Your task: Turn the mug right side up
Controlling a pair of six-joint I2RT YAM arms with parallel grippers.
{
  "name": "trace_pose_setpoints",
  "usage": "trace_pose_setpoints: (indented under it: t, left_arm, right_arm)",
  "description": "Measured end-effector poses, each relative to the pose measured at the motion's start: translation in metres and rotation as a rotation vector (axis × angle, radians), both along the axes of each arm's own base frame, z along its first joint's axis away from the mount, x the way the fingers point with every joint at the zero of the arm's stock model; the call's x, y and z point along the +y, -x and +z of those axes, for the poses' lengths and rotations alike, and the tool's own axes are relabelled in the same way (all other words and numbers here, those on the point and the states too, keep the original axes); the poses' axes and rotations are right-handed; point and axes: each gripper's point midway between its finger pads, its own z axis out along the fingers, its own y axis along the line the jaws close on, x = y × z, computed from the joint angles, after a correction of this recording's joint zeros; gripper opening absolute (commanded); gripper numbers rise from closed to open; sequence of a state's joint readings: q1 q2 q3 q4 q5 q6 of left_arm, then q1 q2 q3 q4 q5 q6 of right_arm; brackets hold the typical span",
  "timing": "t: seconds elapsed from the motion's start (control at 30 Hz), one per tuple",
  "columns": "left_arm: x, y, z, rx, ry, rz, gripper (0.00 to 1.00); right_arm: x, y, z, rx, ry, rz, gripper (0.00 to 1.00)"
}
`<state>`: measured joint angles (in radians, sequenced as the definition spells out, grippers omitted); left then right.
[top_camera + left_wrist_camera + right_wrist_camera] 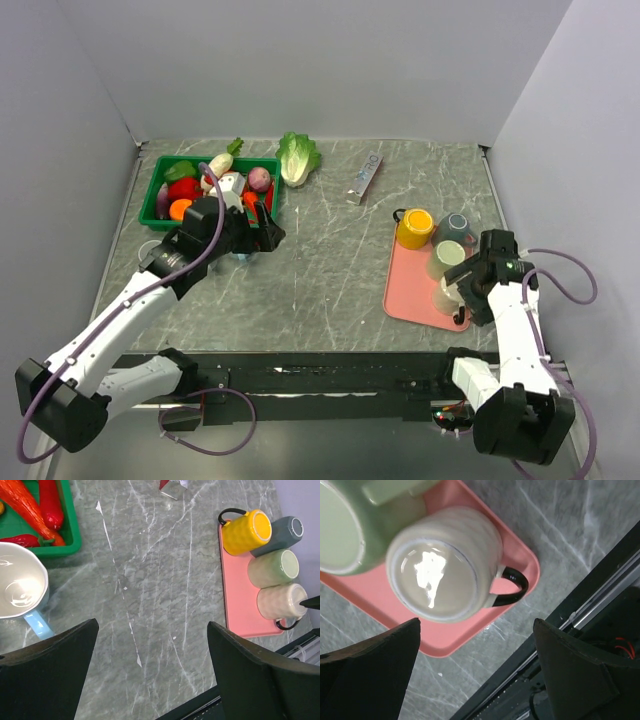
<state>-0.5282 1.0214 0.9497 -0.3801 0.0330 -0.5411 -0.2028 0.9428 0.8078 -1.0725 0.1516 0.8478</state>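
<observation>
Mug (pixel 20 587) upright on the bench (pixel 150 580), nine o'clock of the left fingers (pixel 50 680) — spread wide, empty; right fingers (pixel 370 675) likewise, over the tray's (pixel 517 550) cream mug (pixel 442 562)

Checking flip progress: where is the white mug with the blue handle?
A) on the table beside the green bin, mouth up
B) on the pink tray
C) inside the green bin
A: the white mug sits mouth up on the table, just outside the green bin.

Bare marble tabletop (pixel 160 590) lies open between fingers (pixel 47 675) of the left gripper (pixel 152 624). Cream mug (pixel 440 570), green mug (pixel 345 530) crowd beyond fingers (pixel 370 675) of the right gripper (pixel 476 622).
</observation>
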Motion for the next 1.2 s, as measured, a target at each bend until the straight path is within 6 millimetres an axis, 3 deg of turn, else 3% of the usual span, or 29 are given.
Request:
trace_pose_setpoints:
  t: [0.13,0.33,0.47,0.7,0.9,1.1,1.2]
  left_arm:
    - [-0.001,0.0,0.0,-0.008,-0.006,-0.014,0.98]
    - [-0.001,-0.002,0.007,-0.056,-0.021,-0.034,0.99]
    - [0.0,0.0,0.012,-0.084,-0.015,-0.038,0.99]
    - [0.002,0.002,0.003,-0.08,-0.02,-0.039,0.99]
    - [0.003,0.004,-0.001,-0.074,-0.023,-0.039,1.0]
    - [0.003,0.005,0.001,-0.084,-0.018,-0.039,1.0]
    - [0.003,0.005,0.0,-0.085,-0.018,-0.039,0.96]
  right_arm:
    - [0.006,0.003,-0.006,-0.035,-0.031,0.009,1.0]
    - [0.015,-0.01,-0.015,-0.104,-0.083,0.066,0.99]
    - [0.024,-0.022,-0.013,-0.148,-0.124,0.132,0.99]
    - [0.033,-0.029,-0.011,-0.188,-0.159,0.199,0.99]
    - [0.018,-0.023,-0.008,-0.168,-0.074,0.181,0.99]
    - [-0.003,-0.027,0.023,-0.222,0.053,0.155,0.99]
    - [-0.009,-0.027,0.028,-0.229,0.093,0.152,0.99]
